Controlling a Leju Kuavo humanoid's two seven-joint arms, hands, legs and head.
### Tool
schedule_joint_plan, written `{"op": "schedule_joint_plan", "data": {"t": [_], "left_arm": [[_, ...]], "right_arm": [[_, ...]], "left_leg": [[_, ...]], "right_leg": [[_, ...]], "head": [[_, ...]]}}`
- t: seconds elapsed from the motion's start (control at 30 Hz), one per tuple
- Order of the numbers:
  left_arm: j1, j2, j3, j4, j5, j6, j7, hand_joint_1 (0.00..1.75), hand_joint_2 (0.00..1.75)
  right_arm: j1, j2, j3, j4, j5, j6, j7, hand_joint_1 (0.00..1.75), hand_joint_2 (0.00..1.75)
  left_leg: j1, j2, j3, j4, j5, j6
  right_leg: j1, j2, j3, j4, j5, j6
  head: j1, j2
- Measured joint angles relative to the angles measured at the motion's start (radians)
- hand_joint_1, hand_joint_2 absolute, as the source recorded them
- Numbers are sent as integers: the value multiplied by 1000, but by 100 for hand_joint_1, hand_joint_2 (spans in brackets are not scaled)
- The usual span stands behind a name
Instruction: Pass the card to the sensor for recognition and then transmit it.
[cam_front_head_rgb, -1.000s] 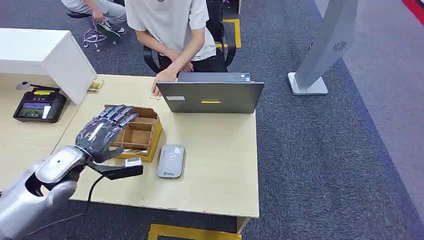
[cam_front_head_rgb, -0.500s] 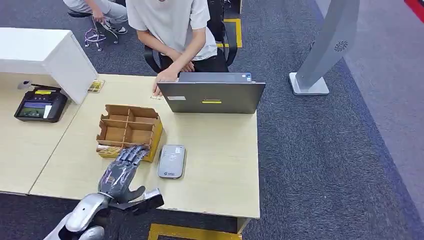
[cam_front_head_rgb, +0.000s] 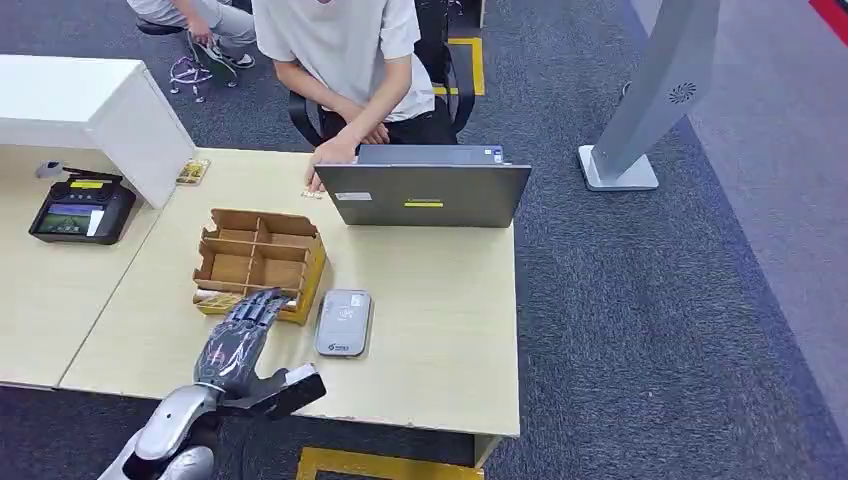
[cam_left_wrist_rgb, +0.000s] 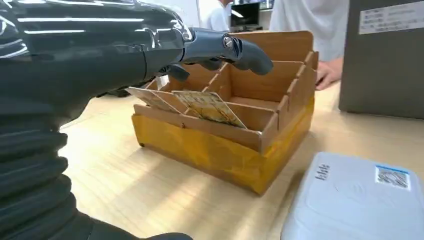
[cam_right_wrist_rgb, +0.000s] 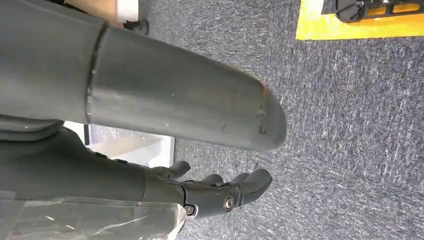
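**L hand over card box, nothing held**

L hand (cam_front_head_rgb: 237, 345) sits at near edge of table (cam_front_head_rgb: 440, 300), fingers stretched out flat and apart, tips reaching over near side of cardboard divider box (cam_front_head_rgb: 260, 260). Holds nothing. In wrist view fingers (cam_left_wrist_rgb: 235, 47) hover above the box's near compartments, not touching the cards.

Cards (cam_left_wrist_rgb: 207, 107) lean tilted in near compartment of box (cam_left_wrist_rgb: 235, 125); a second card (cam_left_wrist_rgb: 150, 99) leans beside it, same row. Grey card reader/sensor (cam_front_head_rgb: 343, 322) lies flat just right of box, near hand's right side; also seen close in wrist view (cam_left_wrist_rgb: 360, 200).

R hand (cam_right_wrist_rgb: 220, 192) hangs over dark carpet, fingers stretched out, nothing in them.

Far side: laptop (cam_front_head_rgb: 425, 190), person (cam_front_head_rgb: 345, 60) seated behind it with a hand on table. Handheld remote controller on far-left desk. Grey stand (cam_front_head_rgb: 650, 100) on carpet to the right.
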Motion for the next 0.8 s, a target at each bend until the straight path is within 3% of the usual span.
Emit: {"op": "schedule_joint_plan", "data": {"t": [0.63,0.8], "left_arm": [[-103,-13,22,98,-10,-18,-10,0,175],[-110,4,22,103,-21,-52,-11,0,175]], "right_arm": [[0,0,5,0,20,4,5,0,0],[0,0,5,0,20,6,9,0,0]], "left_leg": [[0,-1,0,0,0,0],[0,-1,0,0,0,0]], "right_leg": [[0,-1,0,0,0,0],[0,0,0,0,0,0]], "head": [[0,0],[0,0]]}}
